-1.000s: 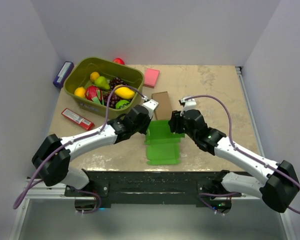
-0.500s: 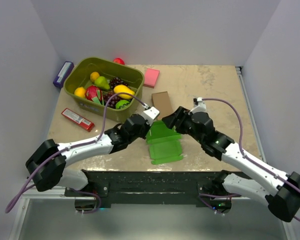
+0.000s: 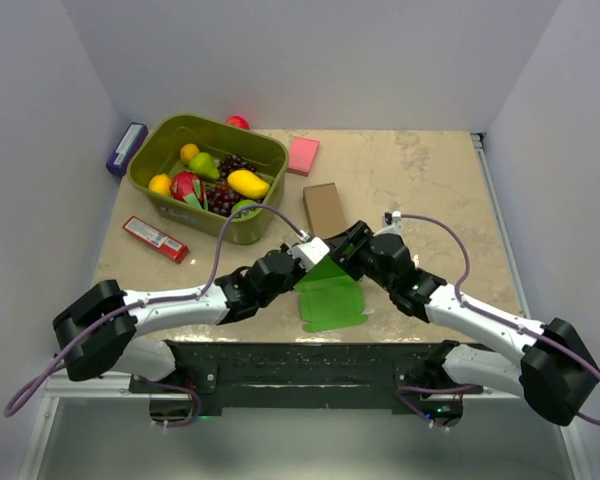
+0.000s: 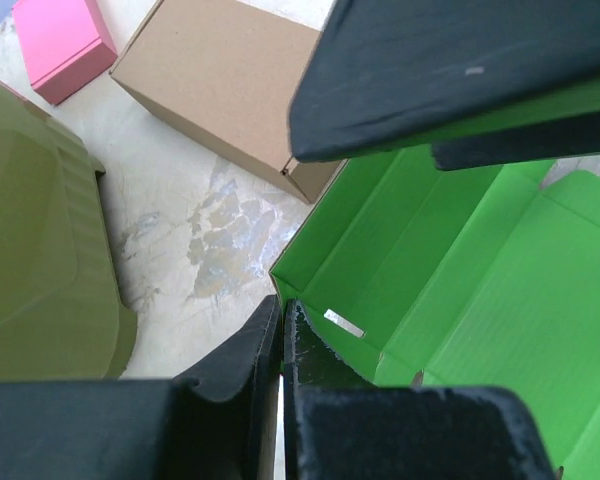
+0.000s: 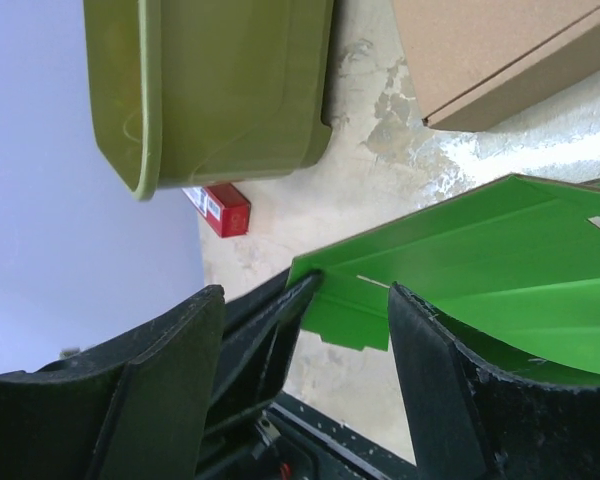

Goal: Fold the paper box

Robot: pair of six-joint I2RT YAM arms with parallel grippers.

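The bright green paper box [image 3: 332, 298] lies half-formed near the table's front edge, its far end raised. My left gripper [image 3: 318, 256] is shut on its left wall corner; in the left wrist view [image 4: 282, 310] the thin card edge runs between the closed fingers, with the box's open inside [image 4: 460, 270] to the right. My right gripper [image 3: 346, 250] meets it from the right, over the box's far end. In the right wrist view [image 5: 308, 295] its jaws stand wide open, astride a green flap [image 5: 480, 260] and the left gripper's fingers.
A brown cardboard box [image 3: 323, 208] lies just behind the green box, close to both grippers. An olive bin [image 3: 225, 128] of toy fruit stands at the back left. A pink pad [image 3: 302, 155], a red packet [image 3: 155, 238] and a purple box [image 3: 126, 147] lie further off.
Both grippers have moved toward the near edge and closer together. The green box is in about the same place and its far end has tilted up. The right gripper has moved a little left over the box's far end.
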